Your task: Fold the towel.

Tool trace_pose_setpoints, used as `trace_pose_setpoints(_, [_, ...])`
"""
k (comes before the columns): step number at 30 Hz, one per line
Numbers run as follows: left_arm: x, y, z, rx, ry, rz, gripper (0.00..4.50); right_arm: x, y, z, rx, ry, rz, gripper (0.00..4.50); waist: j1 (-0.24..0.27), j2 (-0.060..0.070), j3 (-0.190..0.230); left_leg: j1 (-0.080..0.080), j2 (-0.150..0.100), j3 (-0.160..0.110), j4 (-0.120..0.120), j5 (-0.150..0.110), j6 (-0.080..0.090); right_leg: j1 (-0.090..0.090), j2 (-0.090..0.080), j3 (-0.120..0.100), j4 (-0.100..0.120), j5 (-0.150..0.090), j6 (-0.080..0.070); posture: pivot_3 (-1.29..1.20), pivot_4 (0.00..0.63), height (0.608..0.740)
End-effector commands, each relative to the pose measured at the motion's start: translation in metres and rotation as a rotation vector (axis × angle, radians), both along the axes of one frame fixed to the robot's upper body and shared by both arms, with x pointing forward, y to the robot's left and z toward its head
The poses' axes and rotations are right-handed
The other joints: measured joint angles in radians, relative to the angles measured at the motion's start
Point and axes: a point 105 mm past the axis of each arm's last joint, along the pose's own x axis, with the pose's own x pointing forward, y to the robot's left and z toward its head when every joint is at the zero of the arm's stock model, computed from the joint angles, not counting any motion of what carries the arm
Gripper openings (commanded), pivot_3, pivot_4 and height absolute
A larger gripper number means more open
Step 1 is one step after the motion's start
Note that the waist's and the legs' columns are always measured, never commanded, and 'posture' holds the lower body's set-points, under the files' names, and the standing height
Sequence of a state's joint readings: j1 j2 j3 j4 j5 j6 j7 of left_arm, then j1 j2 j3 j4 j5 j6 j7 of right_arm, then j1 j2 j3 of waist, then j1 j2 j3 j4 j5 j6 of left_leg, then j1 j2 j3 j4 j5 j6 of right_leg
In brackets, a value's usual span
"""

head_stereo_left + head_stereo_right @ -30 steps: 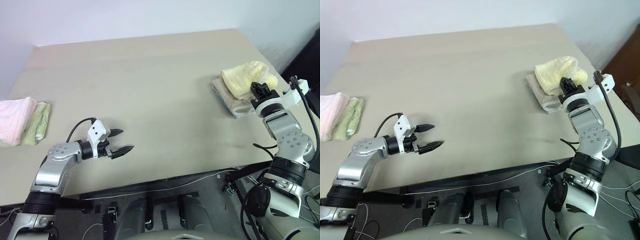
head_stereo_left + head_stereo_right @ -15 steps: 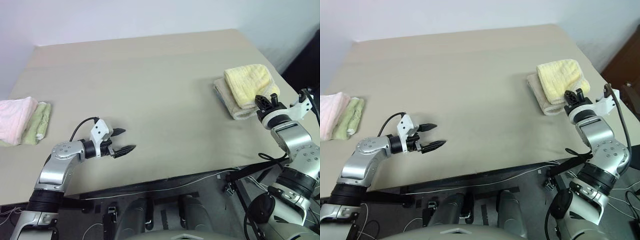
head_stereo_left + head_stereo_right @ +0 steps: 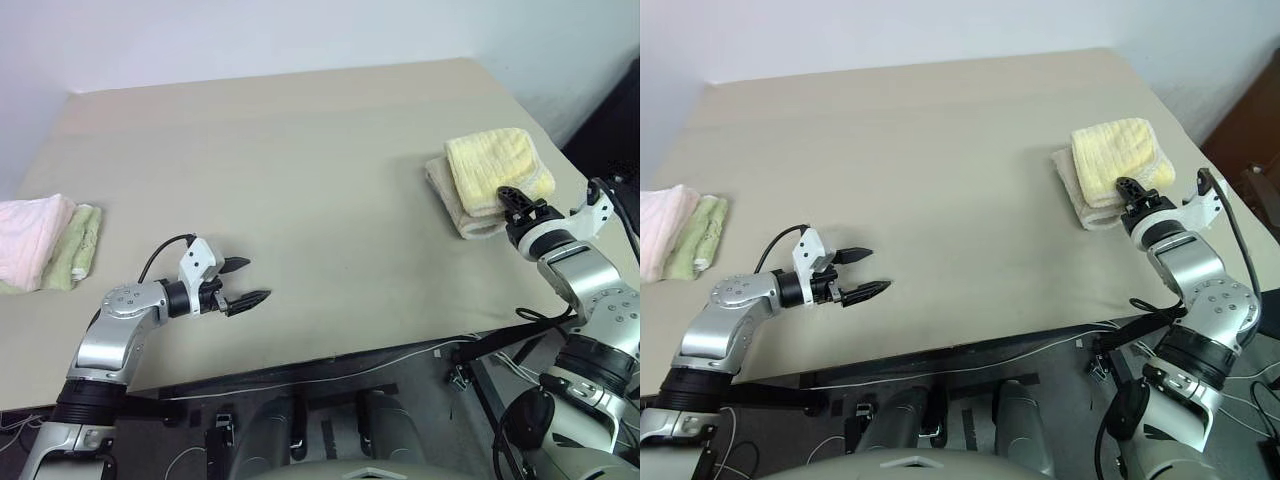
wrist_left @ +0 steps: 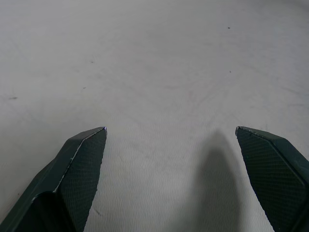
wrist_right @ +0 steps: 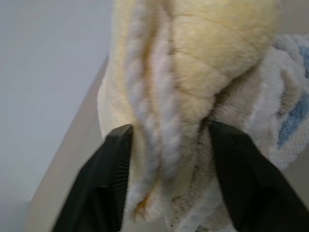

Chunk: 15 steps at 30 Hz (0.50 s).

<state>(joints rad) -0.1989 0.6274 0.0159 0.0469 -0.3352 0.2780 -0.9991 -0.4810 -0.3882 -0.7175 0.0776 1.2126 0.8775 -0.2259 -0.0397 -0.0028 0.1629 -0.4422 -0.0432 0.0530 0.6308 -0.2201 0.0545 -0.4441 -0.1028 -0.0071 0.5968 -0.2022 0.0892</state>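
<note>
1. The towel (image 3: 498, 172) lies folded at about two o'clock on the tabletop (image 3: 300, 180), stacked on a beige towel (image 3: 462, 208) near the right edge. I judge the folding done and the release step in hand.
2. The right gripper (image 3: 512, 203) sits at the stack's near edge, at about five o'clock from it, jaws apart. In the right wrist view the yellow fold lies between the fingers (image 5: 104, 183); whether they touch it I cannot tell.
3. Next move, as I judge it: draw the gripper straight back without snagging the cloth.
4. The left gripper (image 3: 243, 283) hovers over bare tabletop at about eight o'clock, pointing right, jaws wide apart and empty, well apart from the pink towel (image 3: 28, 240) and green towel (image 3: 78, 246) at nine o'clock.
</note>
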Motion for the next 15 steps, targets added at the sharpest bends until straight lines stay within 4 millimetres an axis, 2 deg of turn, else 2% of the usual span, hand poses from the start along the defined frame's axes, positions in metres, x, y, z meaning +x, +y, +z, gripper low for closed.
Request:
trace_pose_setpoints(1, [0.002,0.006,0.012,-0.003,-0.039,0.018,4.5,-0.007,-0.012,0.022,0.0,-0.086,-0.007,3.71,0.0,0.0,0.0,0.0,0.0,0.0,0.0,0.0,0.0,0.0,0.0,0.0,0.0,0.0,0.0,0.0,0.15,0.74])
trace_pose_setpoints(3, [0.005,0.002,0.02,-0.049,-0.064,0.015,4.5,-0.015,-0.021,0.028,0.002,-0.121,-0.016,4.39,0.003,0.0,0.0,0.0,0.0,0.0,0.0,0.0,0.0,0.0,0.0,0.0,0.0,0.0,0.0,0.0,0.15,0.74])
trace_pose_setpoints(4, [0.007,0.0,0.027,-0.087,-0.078,0.019,4.5,-0.02,-0.024,0.031,-0.002,-0.141,-0.01,4.45,0.007,0.0,0.0,0.0,0.0,0.0,0.0,0.0,0.0,0.0,0.0,0.0,0.0,0.0,0.0,0.0,0.15,0.74])
trace_pose_setpoints(7, [0.007,-0.009,0.04,-0.171,-0.091,-0.004,4.5,-0.035,-0.022,0.034,-0.044,-0.176,0.057,4.45,0.024,0.0,0.0,0.0,0.0,0.0,0.001,0.0,0.0,0.001,0.0,0.0,-0.001,0.0,0.0,0.0,0.15,0.74])
trace_pose_setpoints(10, [0.003,-0.02,0.045,-0.171,-0.095,-0.062,4.5,-0.055,-0.012,0.032,-0.177,-0.17,0.189,4.45,0.03,0.0,0.0,0.0,0.0,0.0,0.001,0.0,0.001,0.001,0.0,0.0,-0.001,0.0,0.0,0.0,0.15,0.74])
trace_pose_setpoints(15, [0.004,-0.027,0.056,-0.162,-0.121,-0.097,4.5,-0.086,0.003,0.029,-0.376,-0.142,0.396,4.45,0.027,0.0,0.0,0.0,0.0,0.0,0.003,-0.001,0.002,0.003,0.0,-0.001,-0.001,0.0,0.0,0.0,0.15,0.74])
